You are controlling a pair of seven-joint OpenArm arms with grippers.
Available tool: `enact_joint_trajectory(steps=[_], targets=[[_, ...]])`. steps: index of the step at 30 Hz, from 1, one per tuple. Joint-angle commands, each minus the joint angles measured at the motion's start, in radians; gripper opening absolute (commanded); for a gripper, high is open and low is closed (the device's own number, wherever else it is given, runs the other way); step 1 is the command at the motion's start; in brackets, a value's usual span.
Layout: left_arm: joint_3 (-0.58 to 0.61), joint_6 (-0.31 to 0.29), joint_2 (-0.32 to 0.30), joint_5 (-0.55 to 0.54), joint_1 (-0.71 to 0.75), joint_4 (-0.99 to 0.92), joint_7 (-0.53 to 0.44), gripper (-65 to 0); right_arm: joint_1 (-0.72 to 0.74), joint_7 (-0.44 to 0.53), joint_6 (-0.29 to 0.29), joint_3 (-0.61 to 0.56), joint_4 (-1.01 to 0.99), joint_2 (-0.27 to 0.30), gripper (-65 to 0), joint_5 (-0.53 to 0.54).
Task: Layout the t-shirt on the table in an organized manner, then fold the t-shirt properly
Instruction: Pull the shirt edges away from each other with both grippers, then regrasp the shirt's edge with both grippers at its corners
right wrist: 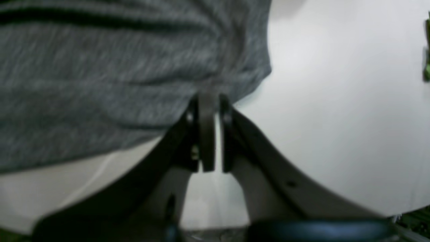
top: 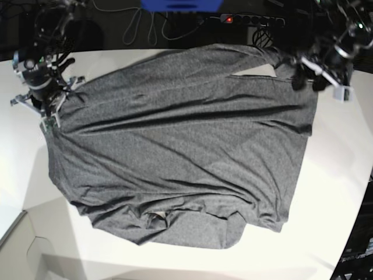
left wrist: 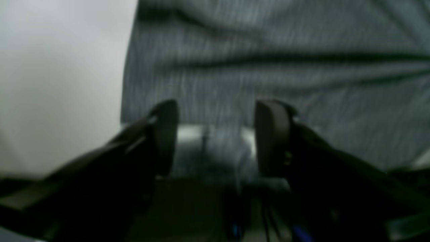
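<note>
The dark heather-grey t-shirt lies spread and wrinkled over most of the white table. In the base view my left gripper hovers at the shirt's far right corner. The left wrist view shows my left gripper open, its fingers wide apart, with the t-shirt just beyond their tips and bare table on the left. My right gripper is at the shirt's left edge. Close up, the right gripper has its jaws almost together, hovering empty above the edge of the t-shirt.
Cables and a power strip with a red light lie beyond the table's far edge, next to a blue object. The table's curved edge runs down the right side. White table shows to the right of my right gripper.
</note>
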Motion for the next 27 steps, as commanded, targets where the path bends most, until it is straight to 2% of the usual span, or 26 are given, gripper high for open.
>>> enact_joint_trajectory(steps=[1, 5, 9, 12, 16, 20, 27], targets=[[-0.003, -0.003, -0.019, -0.021, 0.013, 0.025, -0.025, -24.5, -0.003, 0.020, 0.003, 0.003, 0.028, 0.008, -54.1, 0.005], [-0.006, 0.008, -0.022, -0.019, 0.061, 0.025, -0.025, -19.8, -0.035, 0.022, 0.003, 0.003, 0.034, 0.008, -50.6, 0.005], [-0.003, 0.009, -0.007, 0.034, 0.075, 0.023, -0.026, -19.7, -0.052, 0.022, 0.003, 0.003, 0.034, 0.008, -50.7, 0.005], [-0.003, -0.001, 0.056, 0.145, 0.064, 0.019, -0.026, -19.7, -0.056, 0.022, 0.003, 0.003, 0.034, 0.005, -50.7, 0.005], [0.024, -0.003, 0.099, 0.232, 0.050, 0.016, -0.026, -19.7, -0.055, 0.022, 0.003, 0.032, 0.036, -0.021, -50.7, 0.005], [0.057, -0.003, 0.099, 0.235, 0.049, 0.014, -0.026, -19.8, -0.050, 0.023, 0.003, 0.064, 0.037, -0.046, -50.7, 0.005], [0.079, -0.003, 0.101, 0.277, 0.030, 0.012, -0.026, -20.0, -0.053, 0.023, 0.003, 0.077, 0.037, -0.046, -50.7, 0.005]])
